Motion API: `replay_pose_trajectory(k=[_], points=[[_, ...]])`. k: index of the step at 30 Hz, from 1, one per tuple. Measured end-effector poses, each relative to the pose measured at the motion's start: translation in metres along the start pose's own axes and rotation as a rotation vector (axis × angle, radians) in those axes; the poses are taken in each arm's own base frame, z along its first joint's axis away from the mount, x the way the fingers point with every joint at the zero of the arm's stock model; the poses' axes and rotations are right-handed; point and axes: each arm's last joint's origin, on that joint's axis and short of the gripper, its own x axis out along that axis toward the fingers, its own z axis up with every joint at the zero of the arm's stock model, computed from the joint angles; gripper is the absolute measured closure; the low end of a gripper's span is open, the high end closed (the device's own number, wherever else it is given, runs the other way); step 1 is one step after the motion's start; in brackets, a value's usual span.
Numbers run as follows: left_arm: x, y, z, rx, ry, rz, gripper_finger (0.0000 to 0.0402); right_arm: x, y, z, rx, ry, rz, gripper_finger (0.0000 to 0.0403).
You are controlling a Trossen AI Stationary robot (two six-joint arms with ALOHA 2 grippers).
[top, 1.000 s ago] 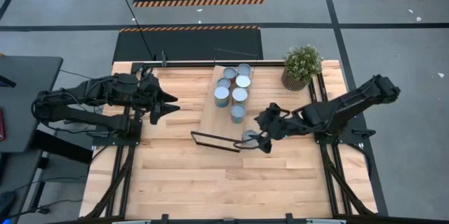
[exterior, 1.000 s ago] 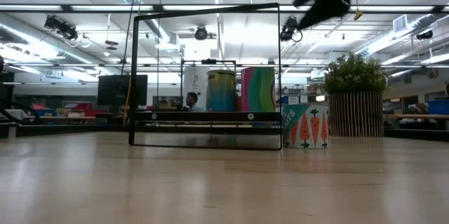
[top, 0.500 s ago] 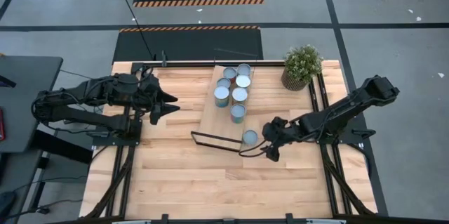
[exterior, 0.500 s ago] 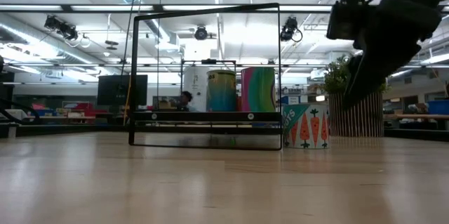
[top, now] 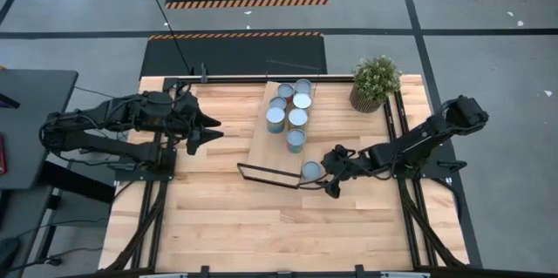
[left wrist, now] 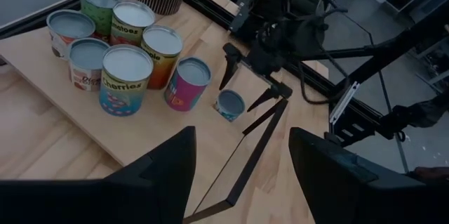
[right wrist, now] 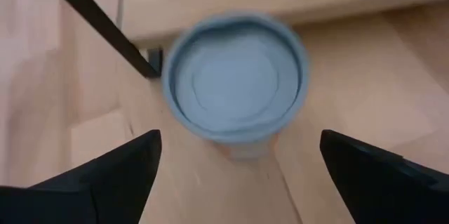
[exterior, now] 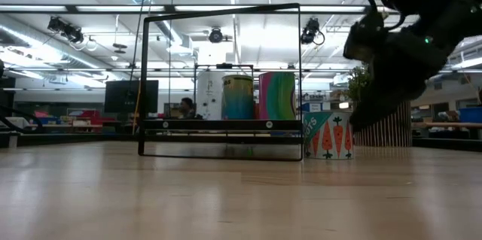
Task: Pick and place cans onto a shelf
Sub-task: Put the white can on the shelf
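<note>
High: seven round-topped cans (top: 291,108) grouped on pale wood shelf (top: 277,139), upper centre; eighth can (top: 310,170) beside black wire frame (top: 268,176); right gripper (top: 330,176) fingers spread beside it, apart; left gripper (top: 209,130) at left, fingers part-open, empty | Low: carrot-print can (exterior: 327,135) on plank table (exterior: 226,195) | Right wrist: smooth pale-blue lid (right wrist: 235,76) between spread fingers (right wrist: 105,175).

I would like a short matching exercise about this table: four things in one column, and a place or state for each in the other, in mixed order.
Things:
1. potted plant
2. small can
3. right gripper
4. left gripper

Places or states:
a. off the shelf, beside its black frame
b. far right corner of the table
c. open, next to the small can
d. left of the shelf, waiting

Pairs: 1-b, 2-a, 3-c, 4-d
</note>
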Motion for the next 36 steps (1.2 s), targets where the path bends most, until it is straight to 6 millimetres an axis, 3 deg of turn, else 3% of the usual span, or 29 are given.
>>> replay_pose_trajectory(k=[12, 18, 23, 27, 31, 36], points=[[0.0, 0.0, -0.001, 0.0, 0.007, 0.004, 0.0169, 0.038, 0.007, -0.008, 0.017, -0.091, -0.028, 0.0009], [0.0, 0.0, -0.001, -0.001, 0.008, 0.005, 0.0169, 0.043, 0.009, -0.008, 0.04, -0.117, -0.01, 0.0045], [0.0, 0.0, -0.001, -0.001, 0.008, 0.005, 0.0169, 0.038, 0.009, -0.003, 0.052, -0.134, -0.001, 0.009], [0.0, 0.001, -0.001, -0.001, 0.007, 0.005, 0.0169, 0.028, 0.008, 0.001, 0.073, -0.125, 0.003, 0.0099], [0.0, 0.001, -0.001, 0.0, 0.012, 0.008, 0.0169, 0.009, 0.007, 0.011, 0.101, -0.086, -0.019, 0.0095], [0.0, 0.001, -0.002, 0.0, 0.02, 0.013, 0.0169, -0.019, 0.012, 0.039, 0.045, -0.087, -0.053, 0.0095]])
